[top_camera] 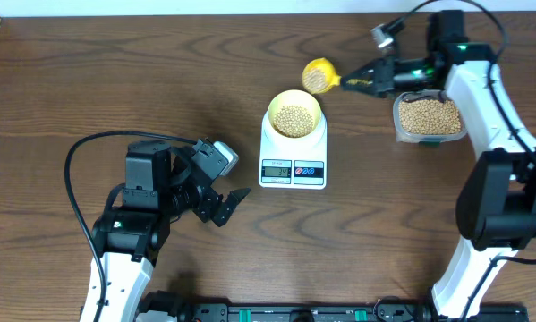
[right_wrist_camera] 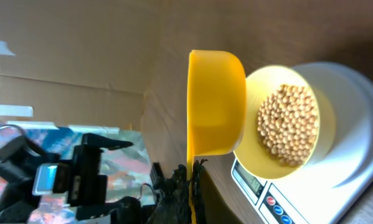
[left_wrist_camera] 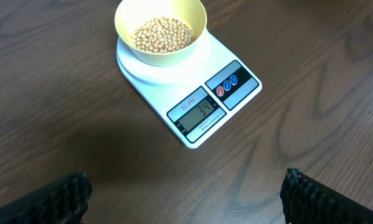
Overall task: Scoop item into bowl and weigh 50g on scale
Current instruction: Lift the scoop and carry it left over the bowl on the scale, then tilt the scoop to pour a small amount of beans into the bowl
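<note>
The white scale (top_camera: 319, 150) stands mid-table with the pale yellow bowl (top_camera: 271, 112) on its platform. Tan beans (top_camera: 293, 119) partly fill the bowl. My right gripper (top_camera: 357, 83) is shut on the handle of a bright yellow scoop (top_camera: 319, 76), which carries beans and hangs just behind and right of the bowl. In the right wrist view the scoop (right_wrist_camera: 214, 102) shows beside the bowl (right_wrist_camera: 254, 155). My left gripper (top_camera: 227, 201) is open and empty, left of the scale. Its wrist view shows the bowl (left_wrist_camera: 121, 25), the beans (left_wrist_camera: 162, 32) and the lit display (left_wrist_camera: 197, 111).
A clear plastic tub (top_camera: 427, 118) full of beans stands at the right, under the right arm. The left arm's base and cable lie at the front left. A cardboard wall rises behind the table in the right wrist view.
</note>
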Available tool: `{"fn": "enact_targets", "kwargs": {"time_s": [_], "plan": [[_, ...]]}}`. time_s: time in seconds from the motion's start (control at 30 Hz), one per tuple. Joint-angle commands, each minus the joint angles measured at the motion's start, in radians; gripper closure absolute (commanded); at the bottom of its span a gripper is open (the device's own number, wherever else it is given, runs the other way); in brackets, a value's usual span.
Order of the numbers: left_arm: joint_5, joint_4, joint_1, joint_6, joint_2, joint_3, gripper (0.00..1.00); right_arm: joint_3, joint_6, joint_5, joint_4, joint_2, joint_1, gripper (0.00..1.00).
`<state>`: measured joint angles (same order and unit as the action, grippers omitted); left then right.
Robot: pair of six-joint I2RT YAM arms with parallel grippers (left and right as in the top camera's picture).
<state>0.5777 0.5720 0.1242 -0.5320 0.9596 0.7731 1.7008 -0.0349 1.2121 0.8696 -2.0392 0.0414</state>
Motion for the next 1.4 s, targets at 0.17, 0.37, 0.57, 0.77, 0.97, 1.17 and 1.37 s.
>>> {"fn": "enact_targets", "kwargs": {"time_s": [0.17, 0.37, 0.57, 0.77, 0.97, 1.17, 1.37], "plan": [[0.013, -0.002, -0.006, -0.006, 0.002, 0.010, 0.01, 0.001, -0.059, -0.217, 0.001, -0.009, 0.127, 0.99], [0.013, -0.002, -0.006, -0.006, 0.002, 0.010, 0.01, 0.033, -0.054, -0.428, 0.032, 0.026, 0.184, 0.99], [0.013, -0.002, -0.006, -0.006, 0.002, 0.010, 0.01, 0.077, -0.034, -0.532, 0.082, 0.031, 0.205, 0.99], [0.013, -0.002, -0.006, -0.006, 0.002, 0.010, 0.01, 0.150, 0.007, -0.687, 0.124, 0.031, 0.264, 0.98], [0.013, -0.002, -0.006, -0.006, 0.002, 0.010, 0.01, 0.233, 0.052, -0.827, 0.184, 0.031, 0.341, 0.99], [0.013, -0.002, -0.006, -0.006, 0.002, 0.010, 0.01, 0.256, 0.063, -0.918, 0.240, 0.031, 0.383, 0.99], [0.013, -0.002, -0.006, -0.006, 0.002, 0.010, 0.01, 0.256, 0.093, -1.005, 0.248, 0.031, 0.417, 0.99]]}}
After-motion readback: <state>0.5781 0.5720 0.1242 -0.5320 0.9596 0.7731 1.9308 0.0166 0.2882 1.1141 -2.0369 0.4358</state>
